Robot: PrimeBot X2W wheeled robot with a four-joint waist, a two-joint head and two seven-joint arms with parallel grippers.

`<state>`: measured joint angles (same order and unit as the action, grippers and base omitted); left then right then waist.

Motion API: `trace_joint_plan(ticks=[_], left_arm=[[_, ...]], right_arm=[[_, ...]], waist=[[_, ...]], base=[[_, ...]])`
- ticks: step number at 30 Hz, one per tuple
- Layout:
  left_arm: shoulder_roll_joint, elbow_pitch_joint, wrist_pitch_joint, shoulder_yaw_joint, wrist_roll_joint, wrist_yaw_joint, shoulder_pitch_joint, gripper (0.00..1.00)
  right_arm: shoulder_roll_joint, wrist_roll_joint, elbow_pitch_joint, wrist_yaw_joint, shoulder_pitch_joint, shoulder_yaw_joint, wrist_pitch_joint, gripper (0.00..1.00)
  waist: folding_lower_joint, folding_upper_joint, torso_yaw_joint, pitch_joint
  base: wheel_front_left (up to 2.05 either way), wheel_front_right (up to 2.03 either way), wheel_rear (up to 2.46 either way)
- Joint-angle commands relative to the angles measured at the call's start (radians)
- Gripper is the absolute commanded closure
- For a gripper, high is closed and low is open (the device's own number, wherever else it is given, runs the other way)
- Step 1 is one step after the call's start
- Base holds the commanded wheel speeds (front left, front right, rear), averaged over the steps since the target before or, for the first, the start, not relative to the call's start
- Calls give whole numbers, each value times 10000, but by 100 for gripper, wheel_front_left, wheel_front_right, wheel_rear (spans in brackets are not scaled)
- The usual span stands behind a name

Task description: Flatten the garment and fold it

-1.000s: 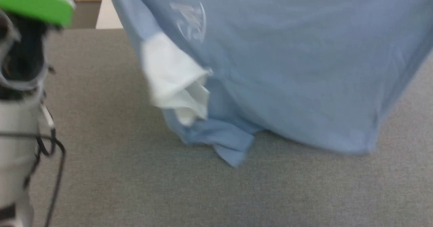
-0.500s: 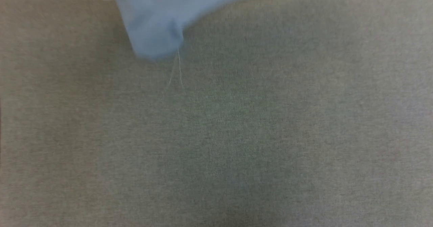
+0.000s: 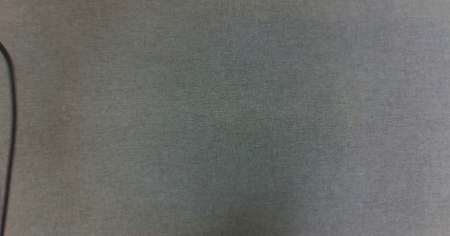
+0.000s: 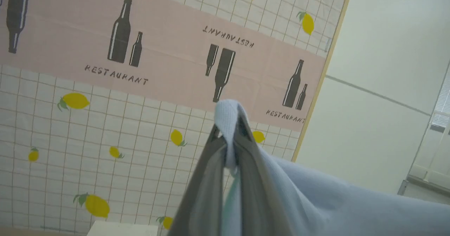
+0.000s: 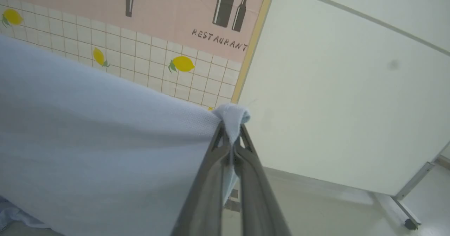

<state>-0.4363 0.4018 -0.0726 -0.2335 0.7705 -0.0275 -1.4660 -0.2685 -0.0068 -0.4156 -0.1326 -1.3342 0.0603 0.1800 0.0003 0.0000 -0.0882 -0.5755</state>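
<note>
Where the garment's lower hem hung over the grey counter [image 3: 225,123] a second ago, the head view now looks on plain grey cloth, with a thin black cable [image 3: 13,106] at its left edge. Whether the arms carried it out of view or the camera tipped cannot be told. In the left wrist view, the left end effector [image 4: 232,134] is clamped tight on a bunched corner of the light blue garment [image 4: 316,201]. The right end effector [image 5: 231,134] pinches another corner, and the cloth stretches as a sheet between them, before a far backdrop [image 4: 88,35] printed with bottles and lemons. The shirt is probably being held up to shake flat; laying it down and folding remain.
</note>
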Motion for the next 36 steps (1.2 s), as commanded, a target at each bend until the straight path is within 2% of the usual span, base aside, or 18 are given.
trace_joint_plan(ticks=[1,8,14,18,24,29,36], left_arm=[[-155,167,28,-70,78,-183,621,100],[-632,448,880,-573,865,-724,4277,100],[-1053,-778,2337,-1120,2007,-846,7974,100],[-1378,-1871,2779,-1520,2143,-359,10364,100],[-1343,-3290,2810,-1731,2538,481,12960,100],[-1408,-4061,2882,-1938,2629,1141,14493,100],[-1398,-4927,3013,-2274,2735,1832,16023,100]], right_arm=[[-4,305,-138,19,558,-77,-83,100],[-168,1758,-231,19,3631,-941,234,100],[-512,2451,626,19,6381,-1285,567,100],[-619,2365,1243,19,8193,-1114,704,100],[-518,2072,2009,19,10393,-723,1074,100],[-228,1893,2650,19,11891,-353,1577,100],[322,1814,3610,19,13962,247,3078,100]], waist=[[-3,0,217,446],[-3,0,497,1607],[-3,0,712,2617],[-3,0,807,3161],[-3,0,893,3729],[-3,0,922,4070],[-3,0,933,4322]], base=[[0,0,0],[0,0,0],[0,0,0],[0,0,0],[0,0,0],[0,0,0],[0,0,0]])
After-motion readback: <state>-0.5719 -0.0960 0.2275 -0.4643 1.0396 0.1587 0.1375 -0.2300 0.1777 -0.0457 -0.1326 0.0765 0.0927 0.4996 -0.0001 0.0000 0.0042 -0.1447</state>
